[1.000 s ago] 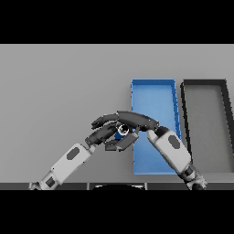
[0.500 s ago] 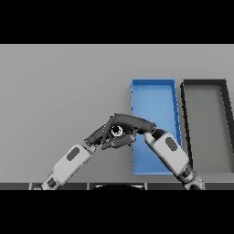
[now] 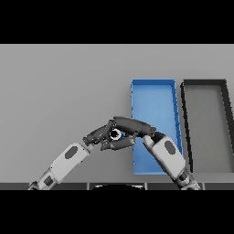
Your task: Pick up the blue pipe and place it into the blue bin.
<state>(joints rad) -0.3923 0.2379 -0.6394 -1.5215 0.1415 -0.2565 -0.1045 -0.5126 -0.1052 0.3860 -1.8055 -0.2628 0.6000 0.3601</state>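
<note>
Only a small round end of the blue pipe (image 3: 116,134) shows, just left of the blue bin (image 3: 153,93). Both hands meet around it and hide the rest. My left hand (image 3: 99,136) reaches in from the lower left, its fingers curled under the pipe. My right hand (image 3: 133,125) comes from the lower right across the bin's left edge. It lies over the top of the pipe with its fingers closed down on it. Nothing is visible inside the blue bin.
A black bin (image 3: 203,84) stands right beside the blue bin, on its right. My right forearm (image 3: 167,155) crosses the near end of the blue bin. Grey tabletop (image 3: 59,91) stretches to the left and back.
The right hand's spread fingers have closed down over the pipe. Both hands have drawn tighter together, and less of the blue pipe shows. The pair stays left of the bin.
</note>
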